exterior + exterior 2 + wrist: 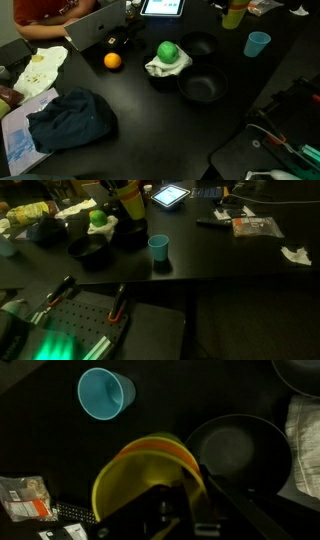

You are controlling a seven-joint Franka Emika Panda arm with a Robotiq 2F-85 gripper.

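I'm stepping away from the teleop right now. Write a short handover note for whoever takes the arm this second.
Gripper: jaws shut on the rim of the yellow cup.
Things: the cup hangs over the table, between the blue cup and a black bowl. A green ball sits near the bowl.
Done: yellow cup grasped.
Left: it has not been set down anywhere yet.
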